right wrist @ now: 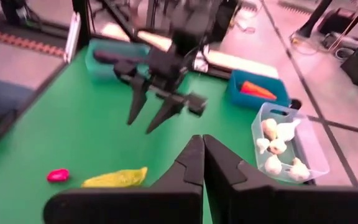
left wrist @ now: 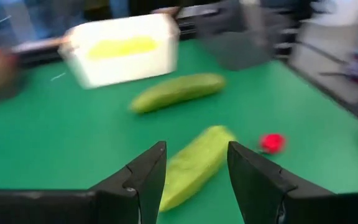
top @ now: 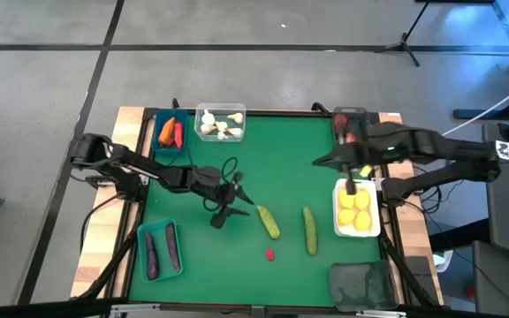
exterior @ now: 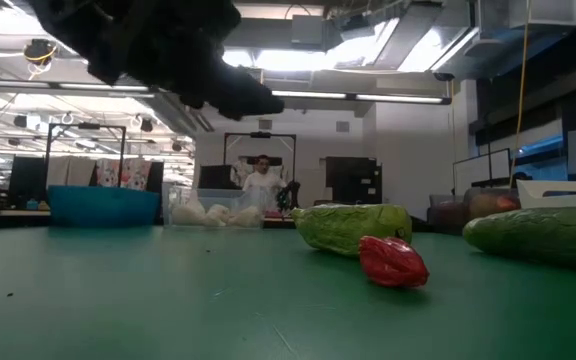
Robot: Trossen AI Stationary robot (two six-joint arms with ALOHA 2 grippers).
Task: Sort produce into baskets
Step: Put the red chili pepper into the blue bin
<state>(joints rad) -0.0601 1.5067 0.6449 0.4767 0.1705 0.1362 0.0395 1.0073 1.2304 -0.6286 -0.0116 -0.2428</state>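
Note:
Two green cucumbers (top: 268, 222) (top: 309, 230) and a small red piece of produce (top: 270, 254) lie on the green mat. My left gripper (top: 235, 212) hovers open just left of the nearer cucumber (left wrist: 194, 163), whose end shows ahead between the fingers, apart from them. My right gripper (top: 321, 162) is shut and empty, raised above the mat's far right, next to the white basket (top: 374, 231) of yellow lemons. The low view shows both cucumbers (exterior: 353, 225) (exterior: 543, 235) and the red piece (exterior: 393, 262).
A blue basket (top: 159, 152) with a carrot and a red pepper and a clear basket (top: 220, 110) of garlic stand at the far edge. A teal basket (top: 141, 256) of eggplants sits near left, and a dark basket (top: 360, 284) near right. A person stands in the room beyond.

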